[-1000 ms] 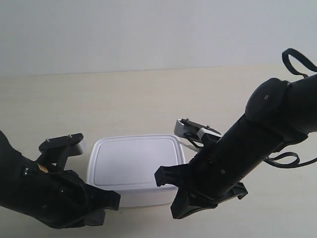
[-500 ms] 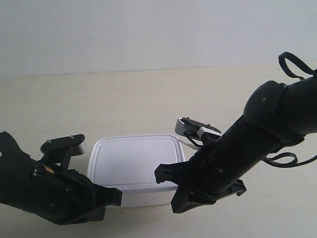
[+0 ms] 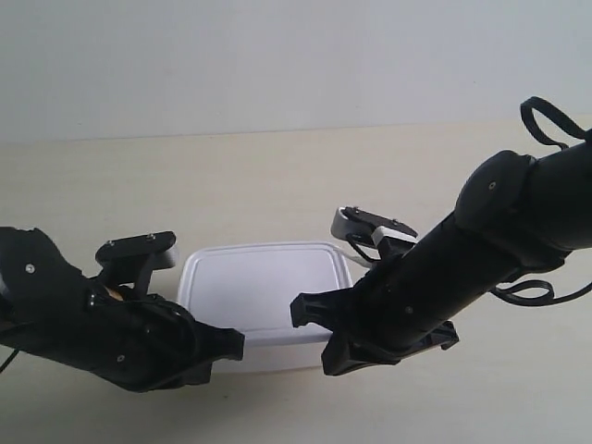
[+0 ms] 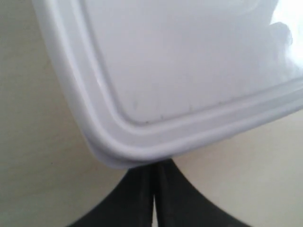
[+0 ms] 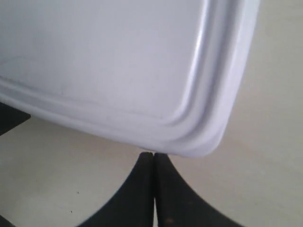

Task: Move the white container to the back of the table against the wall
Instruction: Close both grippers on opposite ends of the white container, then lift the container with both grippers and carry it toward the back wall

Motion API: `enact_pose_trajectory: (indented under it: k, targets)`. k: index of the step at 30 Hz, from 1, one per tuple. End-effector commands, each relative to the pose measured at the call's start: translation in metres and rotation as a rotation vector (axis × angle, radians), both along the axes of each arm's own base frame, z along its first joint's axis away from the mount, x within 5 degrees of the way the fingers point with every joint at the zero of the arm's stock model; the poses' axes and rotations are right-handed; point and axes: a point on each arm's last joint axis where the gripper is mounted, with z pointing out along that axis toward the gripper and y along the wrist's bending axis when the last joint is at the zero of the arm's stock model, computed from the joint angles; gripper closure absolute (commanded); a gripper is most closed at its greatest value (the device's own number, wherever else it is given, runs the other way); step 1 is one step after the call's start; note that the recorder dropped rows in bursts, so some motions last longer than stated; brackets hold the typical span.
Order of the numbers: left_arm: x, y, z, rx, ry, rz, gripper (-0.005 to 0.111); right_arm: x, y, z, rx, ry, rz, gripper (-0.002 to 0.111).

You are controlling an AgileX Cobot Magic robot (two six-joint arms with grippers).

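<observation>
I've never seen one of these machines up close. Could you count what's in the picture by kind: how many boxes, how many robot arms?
white container: 1
black robot arms: 2, the arm at the exterior view's left and the arm at the exterior view's right
Total: 3

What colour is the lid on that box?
The lid of the white container is plain white, no pattern. Left wrist view shows it best.

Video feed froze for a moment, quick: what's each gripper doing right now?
Left gripper: closed, holding nothing, tips at a corner of the white container.
Right gripper: closed, holding nothing, tips at another corner.
</observation>
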Motion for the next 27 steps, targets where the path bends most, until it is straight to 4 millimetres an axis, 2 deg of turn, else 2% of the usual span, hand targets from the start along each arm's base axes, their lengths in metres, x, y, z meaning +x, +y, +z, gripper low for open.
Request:
enact_pose_trajectory:
  k: [1,6,18,27]
  targets:
    - [0.009,-0.007,-0.001,0.006,-0.016,-0.025,0.107,0.005,0.0,-0.008,-0.021,-0.025,-0.017,0.108]
    - [0.016,-0.01,-0.005,0.022,-0.024,-0.04,0.107,0.013,0.001,-0.017,-0.043,-0.055,-0.025,0.108]
    - [0.032,-0.006,-0.004,0.065,-0.157,-0.022,0.107,0.052,0.021,-0.009,-0.013,-0.173,-0.046,0.108]
    - [0.07,0.002,-0.003,0.086,-0.191,-0.008,0.107,0.078,0.035,-0.013,0.003,-0.207,-0.056,0.108]
